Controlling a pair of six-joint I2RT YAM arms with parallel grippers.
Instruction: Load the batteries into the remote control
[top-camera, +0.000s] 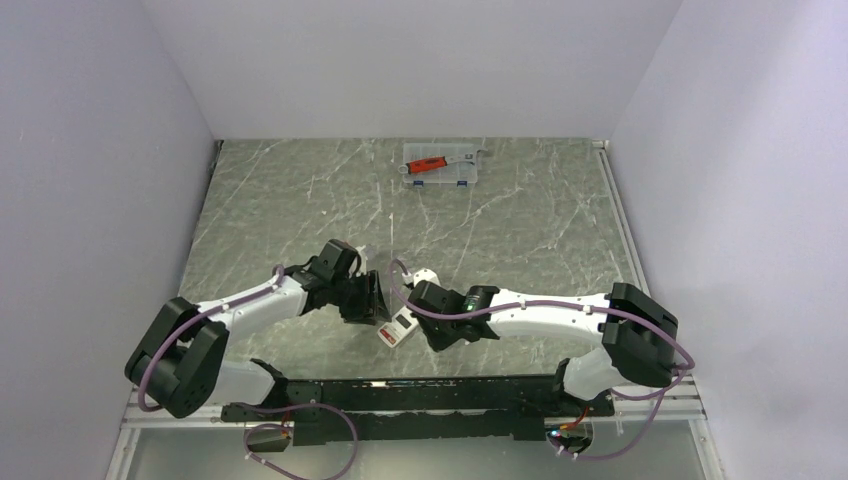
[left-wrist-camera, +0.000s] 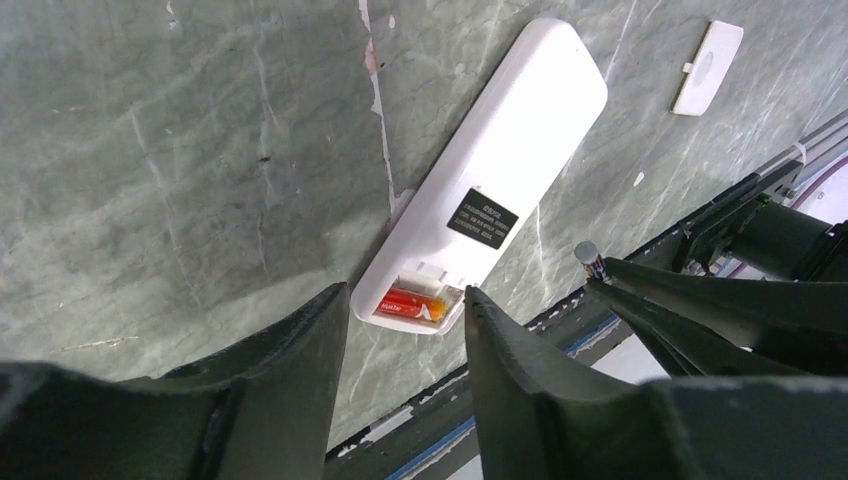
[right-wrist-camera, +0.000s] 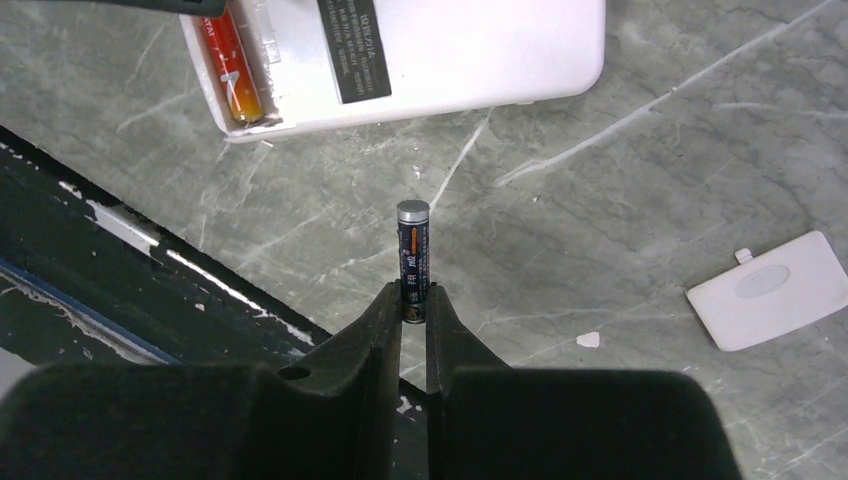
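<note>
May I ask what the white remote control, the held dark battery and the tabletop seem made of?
White rectangular remote control: smooth moulded plastic, judging by its soft sheen and rounded edges. Dark cylindrical battery: probably metal under a printed wrap; its cap looks bare silver. Grey veined tabletop: marble-look; whether stone or laminate is unclear.

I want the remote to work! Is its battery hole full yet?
Not full. One battery lies inside the remote; the slot beside it looks bare. The other battery is outside, held in the right jaws.
</note>
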